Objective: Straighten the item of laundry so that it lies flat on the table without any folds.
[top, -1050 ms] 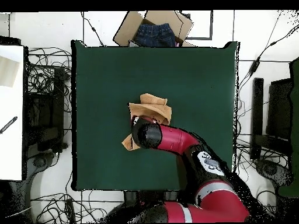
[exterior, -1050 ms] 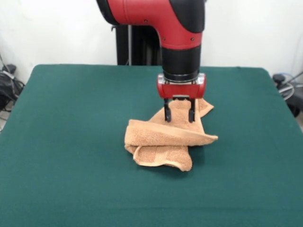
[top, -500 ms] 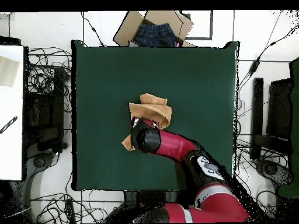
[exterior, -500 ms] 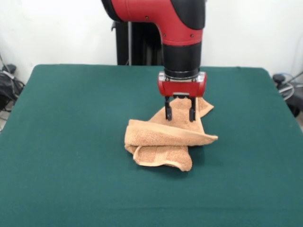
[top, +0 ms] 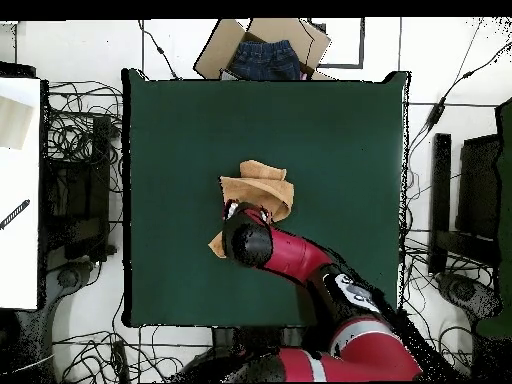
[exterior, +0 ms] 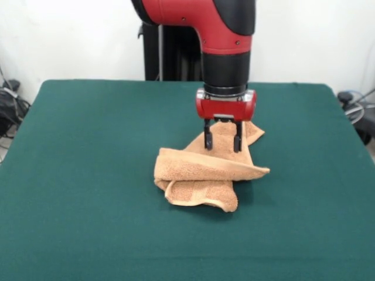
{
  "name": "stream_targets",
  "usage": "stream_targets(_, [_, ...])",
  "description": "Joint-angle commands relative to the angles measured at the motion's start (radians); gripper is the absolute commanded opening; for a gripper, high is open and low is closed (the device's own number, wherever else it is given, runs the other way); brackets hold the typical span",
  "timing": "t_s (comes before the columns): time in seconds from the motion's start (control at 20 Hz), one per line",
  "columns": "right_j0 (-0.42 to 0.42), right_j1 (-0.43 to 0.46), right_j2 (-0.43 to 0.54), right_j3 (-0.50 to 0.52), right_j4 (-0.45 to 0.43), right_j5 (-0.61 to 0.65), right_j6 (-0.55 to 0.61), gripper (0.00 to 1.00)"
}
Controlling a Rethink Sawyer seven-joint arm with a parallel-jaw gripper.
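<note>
I count one towel (exterior: 205,172) on the table (exterior: 88,175), one arm, one gripper (exterior: 222,142). The towel sits crumpled near the table's middle, folded over itself in several layers, with one corner poking out toward the robot's side. My gripper hangs right over that rear part of the towel, its two fingers (exterior: 207,139) parted with cloth showing between them, tips a little above the fabric, nothing pinched. In the overhead view the arm (top: 290,255) covers part of the towel (top: 258,187). Green felt lies bare all round the towel, out to every table edge. One cardboard box (top: 262,48) sits beyond the far edge.
</note>
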Motion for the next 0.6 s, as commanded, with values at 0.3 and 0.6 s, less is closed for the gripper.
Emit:
stream_targets(0.3, [0.176,0.029,-0.178,0.002,0.225,0.043,0.317,1.0])
stream_targets(0.6, [0.266,0.106,-0.274,-0.037,0.343,0.112,0.294,1.0])
